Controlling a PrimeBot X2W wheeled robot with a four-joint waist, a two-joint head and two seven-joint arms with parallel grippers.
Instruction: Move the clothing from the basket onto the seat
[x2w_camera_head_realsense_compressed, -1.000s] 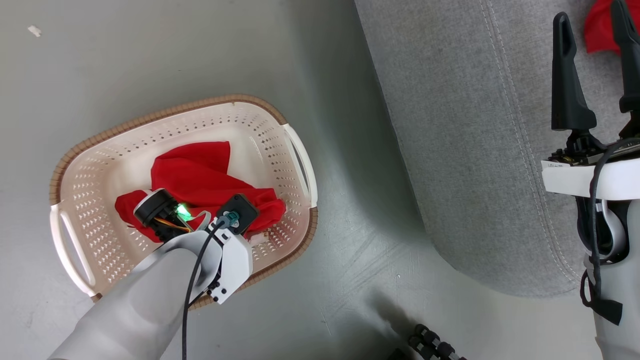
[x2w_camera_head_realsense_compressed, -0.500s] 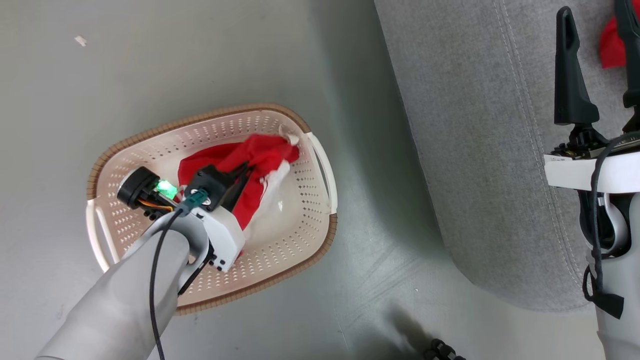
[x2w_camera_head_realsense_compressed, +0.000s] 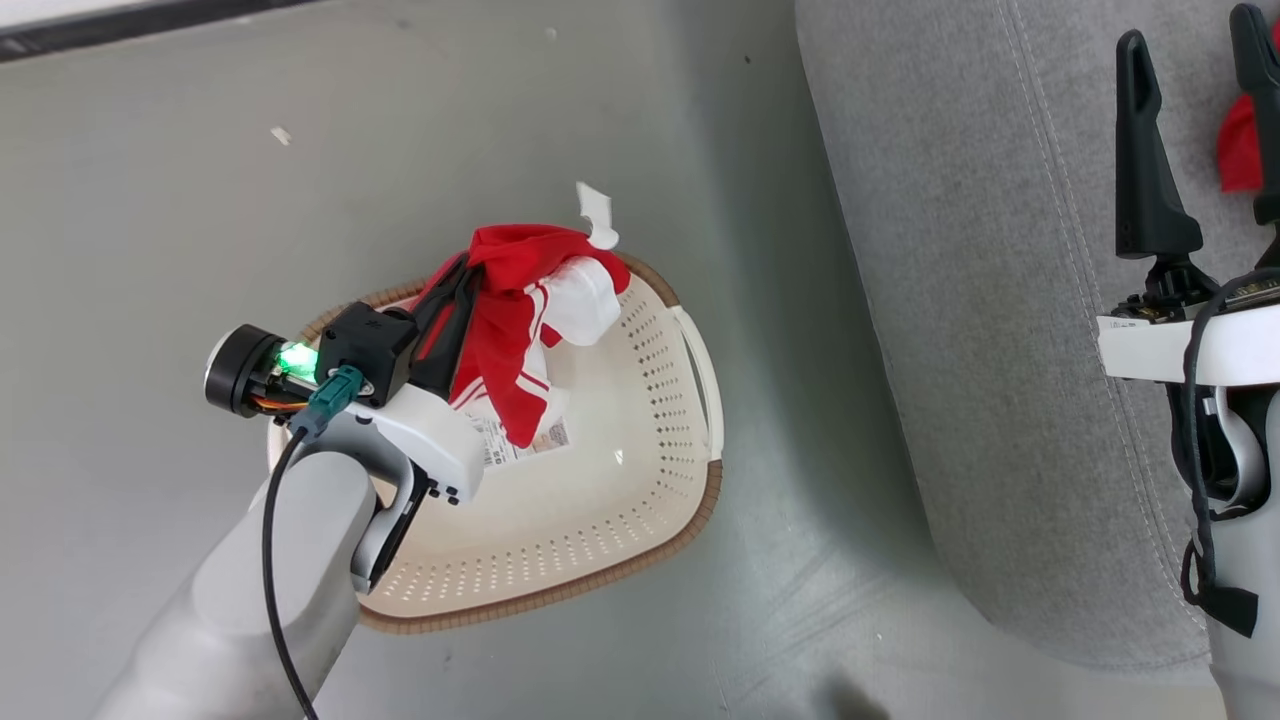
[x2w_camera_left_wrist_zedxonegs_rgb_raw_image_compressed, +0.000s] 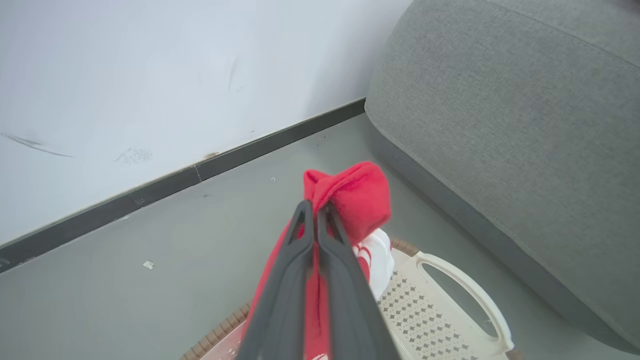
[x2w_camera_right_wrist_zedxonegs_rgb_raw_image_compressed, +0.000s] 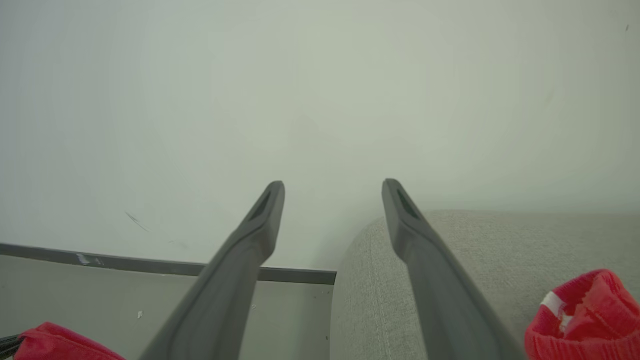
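Jaws of the left gripper (x2w_camera_left_wrist_zedxonegs_rgb_raw_image_compressed: 313, 209) are pinched tight on the clothing (x2w_camera_head_realsense_compressed: 510, 320), red bundle bunched at the tips, left of centre, hanging over the basket (x2w_camera_head_realsense_compressed: 610, 520). Seat (x2w_camera_head_realsense_compressed: 950, 300) runs down the right side. Right gripper (x2w_camera_head_realsense_compressed: 1188, 30), upper right, 2 fingers spread wide, holding nothing, another red piece (x2w_camera_head_realsense_compressed: 1238, 150) lying on the seat just beside it.

print on clothing (x2w_camera_head_realsense_compressed: 503, 345) too small to read, seat (x2w_camera_head_realsense_compressed: 950, 250) cropped by edges

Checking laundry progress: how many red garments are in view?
2. One garment hangs from the left gripper over the basket; another garment lies on the seat. More could be hidden.
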